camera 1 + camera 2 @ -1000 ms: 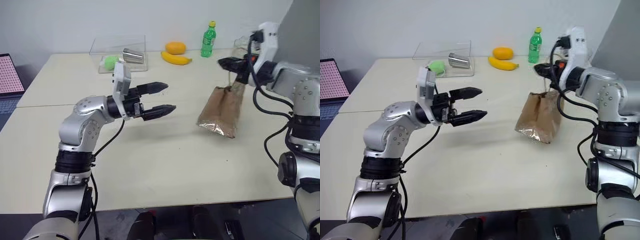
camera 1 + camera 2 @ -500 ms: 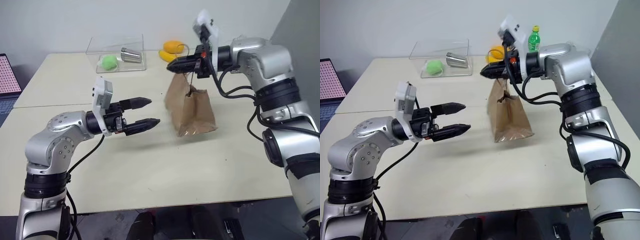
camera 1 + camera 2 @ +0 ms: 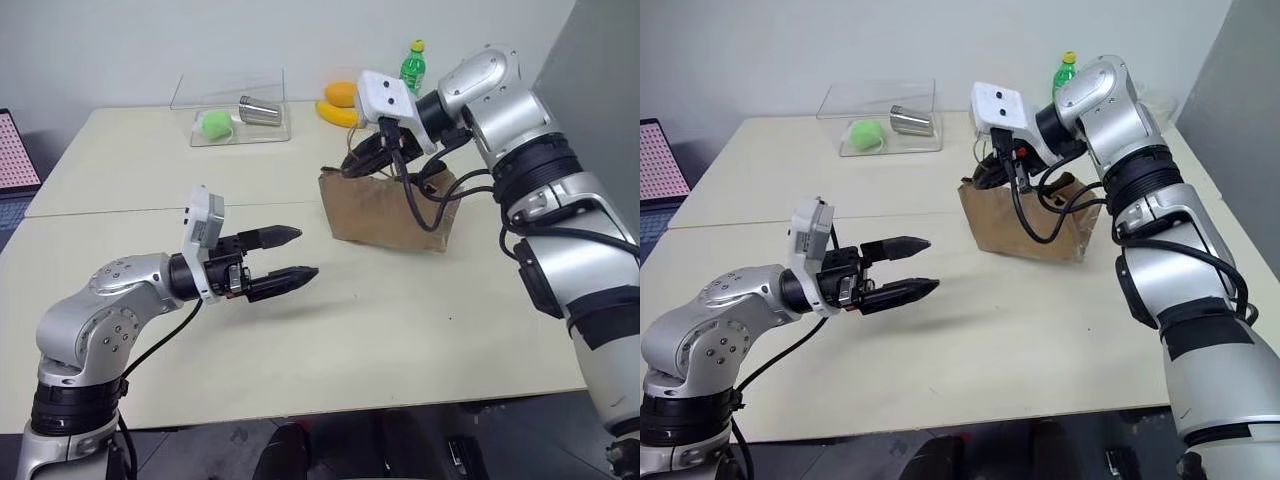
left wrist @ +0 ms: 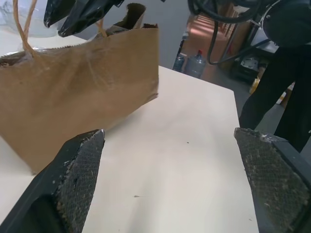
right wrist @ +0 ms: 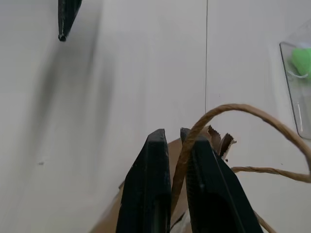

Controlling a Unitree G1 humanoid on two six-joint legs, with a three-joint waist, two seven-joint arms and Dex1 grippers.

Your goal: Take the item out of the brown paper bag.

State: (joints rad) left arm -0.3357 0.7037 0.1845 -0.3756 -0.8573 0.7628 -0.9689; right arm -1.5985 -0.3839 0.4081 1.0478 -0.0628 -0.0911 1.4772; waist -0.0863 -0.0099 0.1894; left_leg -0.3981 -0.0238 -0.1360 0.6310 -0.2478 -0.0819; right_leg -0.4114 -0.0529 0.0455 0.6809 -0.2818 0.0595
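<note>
Brown paper bag [image 3: 375,215] held up by 1 cord handle [image 5: 233,109], toward the far edge of the surface [image 3: 400,320].

Right hand [image 3: 355,165] pinched narrow on that cord handle; left hand [image 3: 300,252] spread wide, empty, over the middle of the surface. Item hidden, likely inside the bag. Risks: thin cord slipping or tearing, bag tipping, its mouth collapsing under a reach. Count: 1 bag, 2 hands, 1 banana [image 3: 335,112], 1 orange fruit [image 3: 343,92], 1 green bottle [image 3: 410,68].
</note>
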